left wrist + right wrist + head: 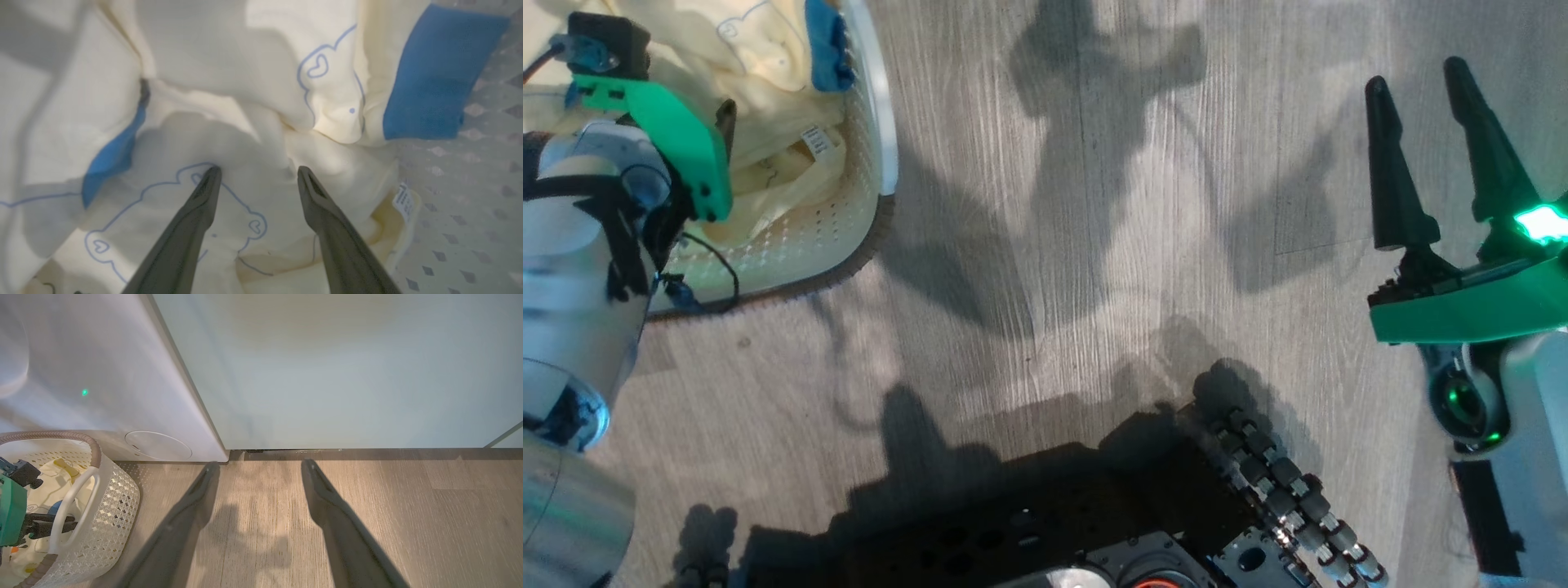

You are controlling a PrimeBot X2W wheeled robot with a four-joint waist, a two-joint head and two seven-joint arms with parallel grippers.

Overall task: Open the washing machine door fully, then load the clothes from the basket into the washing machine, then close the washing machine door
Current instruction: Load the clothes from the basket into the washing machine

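Observation:
The clothes (261, 81) are pale yellow garments with blue bear outlines and blue trim (425, 77), heaped in the cream basket (874, 139) at the head view's top left. My left gripper (258, 169) is down inside the basket, open, its fingertips (210, 179) right at the cloth with a fold between them. I cannot tell whether they touch it. My right gripper (1414, 73) hangs open over bare floor at the right, holding nothing. The washing machine (102, 375) shows its white lower front behind the basket (114, 498). Only the edge of the washing machine door is in view, at the right wrist view's top left.
A pale teal cabinet (327, 367) stands beside the washer, down to the wood floor (1094, 245). My dark base with its roller wheel (1282, 490) is at the head view's bottom edge. The left arm's green mount (10, 510) sits over the basket.

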